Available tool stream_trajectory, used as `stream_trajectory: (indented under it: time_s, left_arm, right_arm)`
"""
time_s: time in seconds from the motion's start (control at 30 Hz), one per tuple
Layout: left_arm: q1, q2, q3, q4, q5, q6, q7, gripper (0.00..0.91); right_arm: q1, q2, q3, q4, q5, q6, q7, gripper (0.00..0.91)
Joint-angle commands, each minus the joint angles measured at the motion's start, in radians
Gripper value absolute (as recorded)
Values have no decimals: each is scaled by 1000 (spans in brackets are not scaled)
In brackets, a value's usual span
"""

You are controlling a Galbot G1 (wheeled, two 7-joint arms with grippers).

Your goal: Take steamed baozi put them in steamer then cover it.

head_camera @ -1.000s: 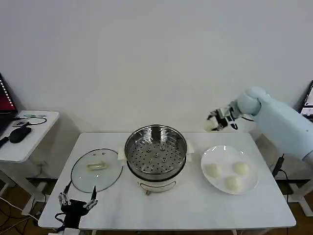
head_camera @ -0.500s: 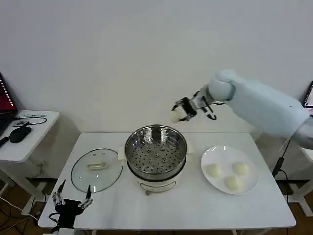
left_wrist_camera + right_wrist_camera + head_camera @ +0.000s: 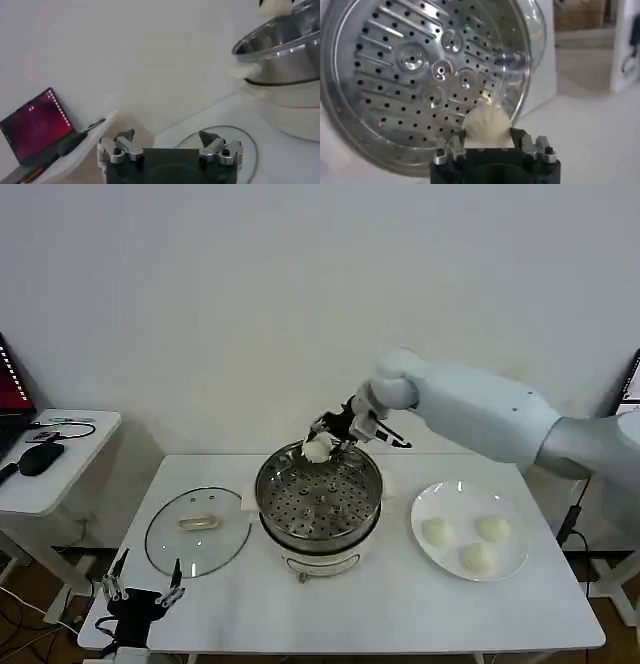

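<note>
One bun (image 3: pixel 317 449) sits clamped between the right jaws (image 3: pixel 325 441), just above the far rim of the steamer (image 3: pixel 319 494) and its holed tray. This looks like the loading step; next, lower and let go. Three buns (image 3: pixel 478 557) wait on the plate (image 3: pixel 436 502). The left jaws (image 3: pixel 139 595) hang apart near the lid (image 3: pixel 197 530) on the worktop (image 3: pixel 400 609).

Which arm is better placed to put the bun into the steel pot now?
The right. The right gripper already holds a small cream-white bun above the shiny steel steamer. The left gripper hangs open at the table's front edge, near the clear glass lid.
</note>
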Motion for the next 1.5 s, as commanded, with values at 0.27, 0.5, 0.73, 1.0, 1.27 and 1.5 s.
stream_trajectory:
  time_s: [0.27,0.5,0.73,1.0,1.27,1.5]
  left_arm:
    - [-8,-4,6,11,2,1,1,907]
    - [-5,-2,0,8,0,0,2,907]
    - [-1,2,-5,-1,0,-1,1,907]
    - [3,-1,0,-17,3,0,-1,907]
    - [12,-4,9,-36,6,0,-2,907]
    - [15,5,32,-48,14,6,2,907]
  right_arm:
    - [-48,95,10,-118,-244,169,44,625]
    - [-67,137,32,-180,-278,182,54,625]
    - [-80,190,56,-249,-336,202,71,655]
    - [-86,210,44,-262,-363,211,64,907]
    - [-32,193,49,-229,-296,200,40,907]
    - [188,6,-80,61,18,-82,-118,907]
